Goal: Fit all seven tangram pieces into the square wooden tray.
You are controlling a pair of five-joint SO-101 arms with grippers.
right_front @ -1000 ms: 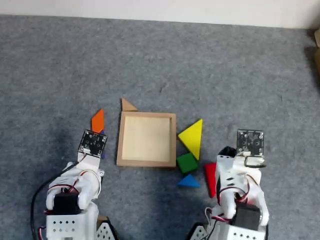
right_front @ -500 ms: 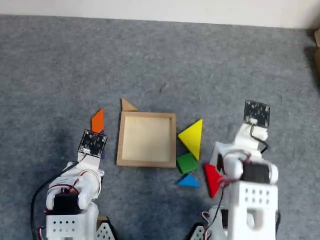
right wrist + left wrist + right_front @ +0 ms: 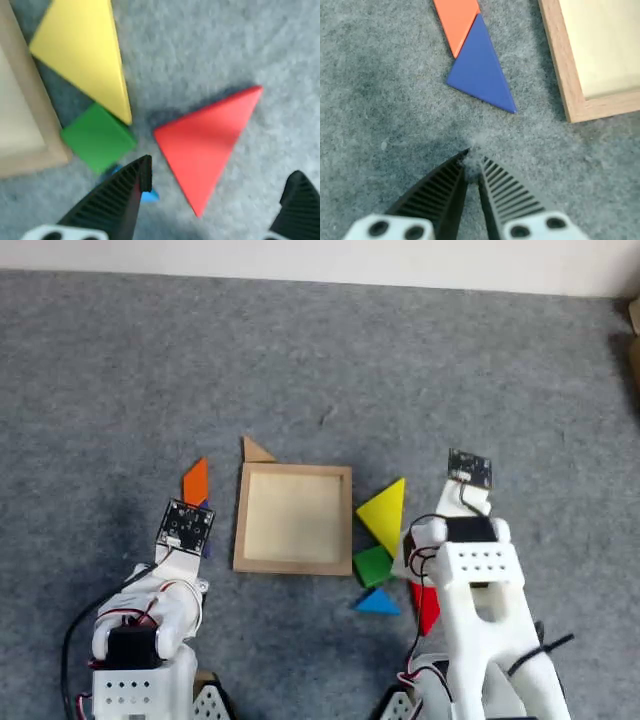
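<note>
Plainly, yellow triangle (image 3: 386, 514), apex toward tray (image 3: 242, 520).

White arms (image 3: 480, 585), red-black cables (image 3: 140, 616); left hand (image 3: 472, 159) and right hand (image 3: 220, 170) black, ribbed.

You're at a robotics bench: left arm (image 3: 150, 612), right arm (image 3: 482, 585), grey felt table (image 3: 500, 360), plain white wall (image 3: 300, 255).

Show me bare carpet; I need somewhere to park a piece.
Bare: the wide stretch beyond the tan triangle and the far rim of the tray, and the strip along its near rim. Crowded: right of the tray, where yellow triangle, green square, blue triangle and red triangle cluster.
</note>
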